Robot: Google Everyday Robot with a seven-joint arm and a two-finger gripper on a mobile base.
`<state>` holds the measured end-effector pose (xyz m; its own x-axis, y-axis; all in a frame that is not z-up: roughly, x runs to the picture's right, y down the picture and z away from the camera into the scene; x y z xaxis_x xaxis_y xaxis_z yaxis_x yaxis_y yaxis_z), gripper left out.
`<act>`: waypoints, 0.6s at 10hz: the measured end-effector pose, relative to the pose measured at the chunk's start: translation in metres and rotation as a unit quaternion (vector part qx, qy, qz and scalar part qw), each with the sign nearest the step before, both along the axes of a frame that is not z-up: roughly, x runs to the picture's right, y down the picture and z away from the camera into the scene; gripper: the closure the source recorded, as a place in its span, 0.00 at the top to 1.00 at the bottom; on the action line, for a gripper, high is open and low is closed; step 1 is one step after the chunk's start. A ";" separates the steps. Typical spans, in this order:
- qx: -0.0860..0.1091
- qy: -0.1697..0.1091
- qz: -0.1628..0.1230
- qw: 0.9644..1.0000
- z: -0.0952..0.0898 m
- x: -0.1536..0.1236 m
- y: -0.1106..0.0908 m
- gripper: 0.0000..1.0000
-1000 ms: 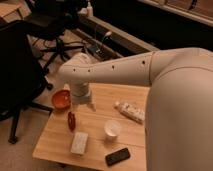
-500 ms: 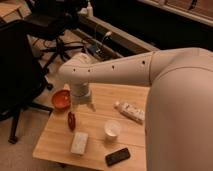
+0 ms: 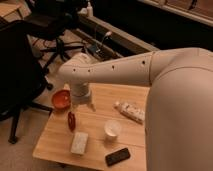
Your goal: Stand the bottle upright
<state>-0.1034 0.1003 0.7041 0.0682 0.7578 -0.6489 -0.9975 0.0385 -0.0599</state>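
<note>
Bottle [image 3: 130, 111]: lay flat on counter [image 3: 55, 142], up-right of white cup [image 3: 113, 129]. Claw [image 3: 83, 105]: up-left of cup, grip state untellable. Best: grasp bottle mid-body, tip onto base.

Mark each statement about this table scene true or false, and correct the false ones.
1. The bottle lies on its side on the table. True.
2. The gripper is at the bottle. False: it hangs beside the red bowl, apart from the bottle.
3. The black phone lies inside the bowl. False: it lies flat on the table near the front edge.
4. The white cup stands between the bottle and the phone. True.
5. The white block rests on the cup. False: it lies on the table beside it.
</note>
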 end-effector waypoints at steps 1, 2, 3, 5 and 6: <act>0.013 -0.007 -0.009 1.000 0.003 0.002 -0.005 0.65; 0.033 -0.019 -0.027 0.999 0.009 0.007 -0.012 0.65; 0.061 -0.036 -0.058 0.996 0.018 0.017 -0.022 0.65; 0.123 -0.074 -0.143 0.979 0.038 0.047 -0.047 0.65; 0.147 -0.098 -0.189 0.966 0.047 0.064 -0.056 0.65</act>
